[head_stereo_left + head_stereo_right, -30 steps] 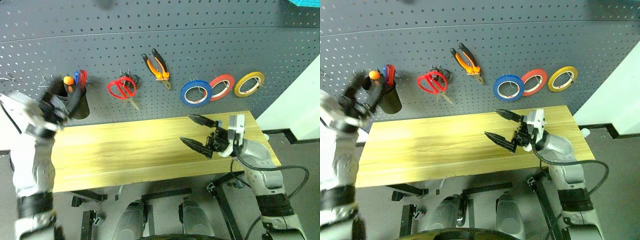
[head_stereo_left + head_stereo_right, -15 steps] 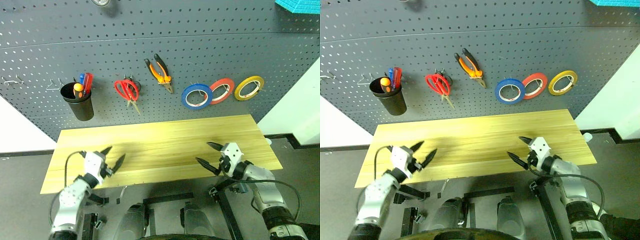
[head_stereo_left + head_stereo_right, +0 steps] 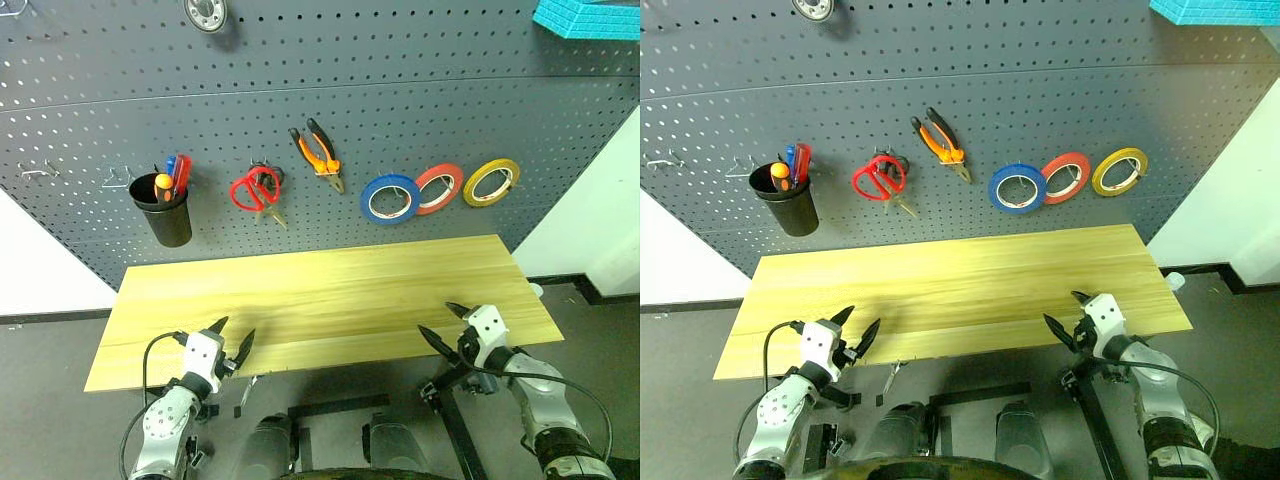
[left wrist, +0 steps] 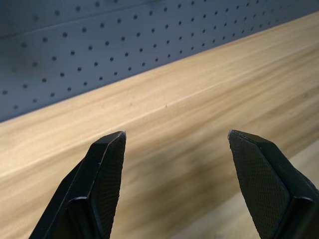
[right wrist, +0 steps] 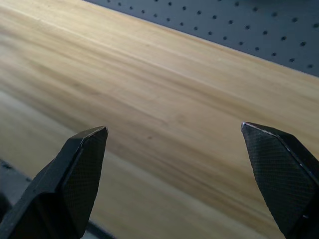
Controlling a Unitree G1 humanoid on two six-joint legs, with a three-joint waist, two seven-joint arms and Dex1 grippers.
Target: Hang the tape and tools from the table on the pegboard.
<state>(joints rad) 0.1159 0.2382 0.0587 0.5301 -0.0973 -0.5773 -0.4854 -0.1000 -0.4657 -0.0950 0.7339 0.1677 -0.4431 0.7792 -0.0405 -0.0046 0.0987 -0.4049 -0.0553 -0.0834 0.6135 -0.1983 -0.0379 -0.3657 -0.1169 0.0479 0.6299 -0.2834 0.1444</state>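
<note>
The job looks finished, judging by where everything sits. On the pegboard [image 3: 400, 110] the blue tape ring [image 3: 390, 197] hangs from a hook, with the red tape ring [image 3: 438, 188] overlapping its edge at about 2 o'clock and the yellow tape ring [image 3: 493, 181] further out the same way. At about 10 o'clock from the blue ring the pliers [image 3: 320, 154] with orange-and-black handles hang nose down. The red-handled scissors [image 3: 255, 190] hang at about 8 o'clock from the pliers, partly covering a smaller dark pair whose detail I cannot make out. Further along at 9 o'clock, a black cup [image 3: 168, 211] is fixed to the board and holds the screwdriver [image 3: 162, 185] with its orange-yellow end up, beside what seems a red-and-blue handled tool.

The desk [image 3: 320, 295] carries nothing to pick up; its light planks show bare from end to end.

The left gripper [image 3: 232, 340] sits low at the desk's near edge around 7 o'clock, jaws spread and holding nothing. The right gripper [image 3: 447, 322] sits at the near edge around 5 o'clock, jaws wide apart, also with nothing between them.

In my judgement nothing remains to hang.
</note>
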